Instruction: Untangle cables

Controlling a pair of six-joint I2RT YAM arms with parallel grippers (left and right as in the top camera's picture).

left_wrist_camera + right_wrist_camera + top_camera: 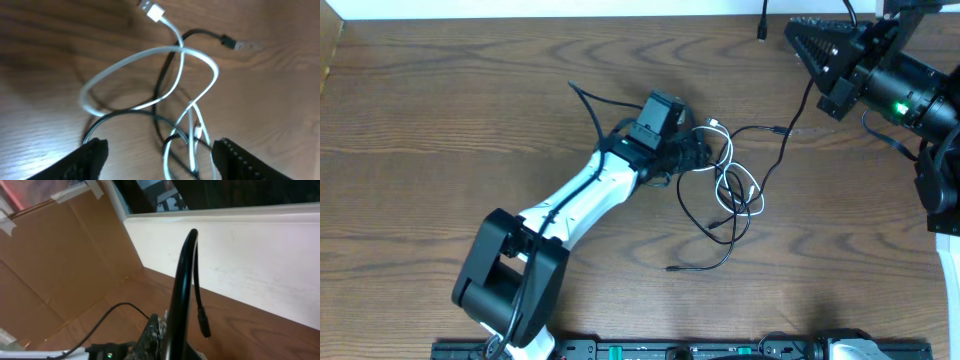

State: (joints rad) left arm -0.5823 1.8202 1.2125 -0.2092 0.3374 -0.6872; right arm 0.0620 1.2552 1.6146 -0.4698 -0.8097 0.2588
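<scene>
The white cable [728, 178] and the black cable [782, 148] lie looped over each other on the wooden table right of centre. In the left wrist view the white cable [150, 52] shows its USB plug at the top, and the black cable [165, 80] crosses under it. My left gripper [696, 152] is open right beside the tangle, and the loops lie on the table below its fingers [165, 162]. My right gripper [812, 48] is raised at the far right. In the right wrist view the right gripper [167, 335] is shut on the black cable [182, 275], which arches up with a plug hanging down.
A loose black plug end [671, 268] lies toward the front of the table. Another black plug [778, 130] lies right of the tangle. A white wall [250, 260] and cardboard [60, 260] stand behind the table.
</scene>
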